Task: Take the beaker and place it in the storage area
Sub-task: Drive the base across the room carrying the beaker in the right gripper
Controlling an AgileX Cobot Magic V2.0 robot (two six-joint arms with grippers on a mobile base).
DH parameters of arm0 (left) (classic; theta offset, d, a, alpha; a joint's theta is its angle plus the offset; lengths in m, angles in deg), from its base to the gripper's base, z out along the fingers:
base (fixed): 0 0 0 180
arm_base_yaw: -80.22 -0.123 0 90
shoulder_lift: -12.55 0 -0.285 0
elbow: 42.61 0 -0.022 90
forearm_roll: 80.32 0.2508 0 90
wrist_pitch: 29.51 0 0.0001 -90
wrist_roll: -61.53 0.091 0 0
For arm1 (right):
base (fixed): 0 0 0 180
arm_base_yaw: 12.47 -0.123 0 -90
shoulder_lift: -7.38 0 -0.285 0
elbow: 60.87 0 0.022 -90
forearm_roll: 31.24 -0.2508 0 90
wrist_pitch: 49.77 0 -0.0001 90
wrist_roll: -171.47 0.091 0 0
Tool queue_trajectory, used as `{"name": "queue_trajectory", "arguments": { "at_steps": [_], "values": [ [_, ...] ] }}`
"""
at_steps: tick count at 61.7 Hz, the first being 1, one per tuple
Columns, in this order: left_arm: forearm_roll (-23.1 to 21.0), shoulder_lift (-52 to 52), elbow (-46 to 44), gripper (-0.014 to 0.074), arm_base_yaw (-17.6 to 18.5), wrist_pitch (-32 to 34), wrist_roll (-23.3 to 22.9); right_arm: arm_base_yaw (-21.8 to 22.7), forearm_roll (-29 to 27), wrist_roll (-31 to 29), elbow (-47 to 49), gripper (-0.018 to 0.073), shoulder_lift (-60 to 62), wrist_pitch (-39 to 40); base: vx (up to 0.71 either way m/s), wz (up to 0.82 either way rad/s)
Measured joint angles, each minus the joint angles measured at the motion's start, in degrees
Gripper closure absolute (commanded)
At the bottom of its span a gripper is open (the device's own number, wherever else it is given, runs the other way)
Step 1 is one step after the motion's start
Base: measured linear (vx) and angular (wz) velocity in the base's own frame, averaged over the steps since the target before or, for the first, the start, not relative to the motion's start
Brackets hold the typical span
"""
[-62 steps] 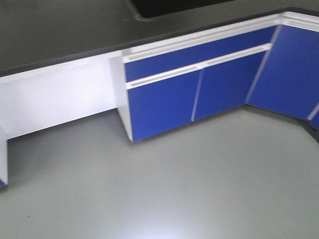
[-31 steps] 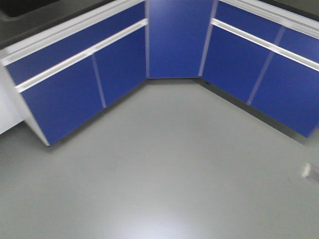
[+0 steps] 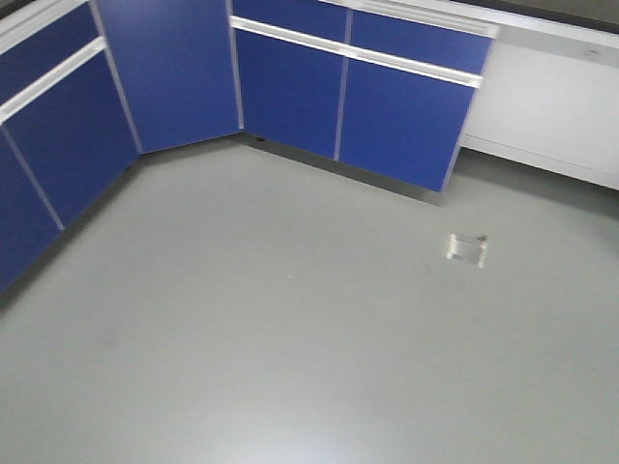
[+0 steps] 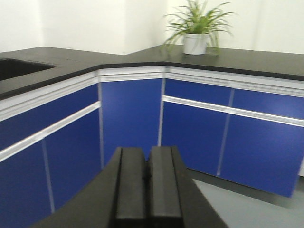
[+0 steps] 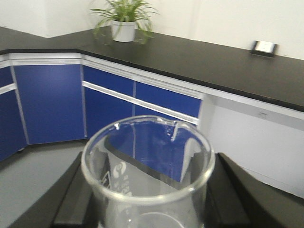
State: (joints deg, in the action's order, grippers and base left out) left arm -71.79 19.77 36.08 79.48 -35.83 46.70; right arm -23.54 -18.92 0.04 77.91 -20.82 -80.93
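Observation:
In the right wrist view the beaker (image 5: 147, 142), clear glass with a flared rim, a pour lip and faint white print, stands upright between two black fingers (image 5: 76, 194). My right gripper (image 5: 149, 187) is shut on it. Beyond it runs the storage area (image 5: 223, 64), a matte-black benchtop with a small socket box (image 5: 264, 46) over white and blue cabinets. In the left wrist view my left gripper (image 4: 147, 156) is shut, its pads pressed together with nothing between them, and it faces the blue corner cabinets (image 4: 130, 118).
A potted plant (image 5: 124, 21) stands at the benchtop's corner. Blue cabinets (image 3: 358, 97) wrap the corner of the grey floor (image 3: 290, 329), which has a small square plate (image 3: 467, 248) set in it. A white knee-space panel (image 3: 542, 106) lies at the right. A sink recess (image 4: 19, 69) is at the left.
The front view has swung from the sink counter past the corner cabinets. The right-hand cabinets, the white panel and the floor plate now show.

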Motion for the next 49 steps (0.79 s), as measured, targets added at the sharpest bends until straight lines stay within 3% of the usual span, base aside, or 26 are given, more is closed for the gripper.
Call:
{"name": "queue_trajectory", "arguments": {
  "at_steps": [49],
  "values": [
    [0.00,0.00,0.00,0.0605,0.00,0.00,0.00,0.00,0.00,0.00,0.00,0.0562,0.00,0.00,-0.05,-0.54]
  ]
}}
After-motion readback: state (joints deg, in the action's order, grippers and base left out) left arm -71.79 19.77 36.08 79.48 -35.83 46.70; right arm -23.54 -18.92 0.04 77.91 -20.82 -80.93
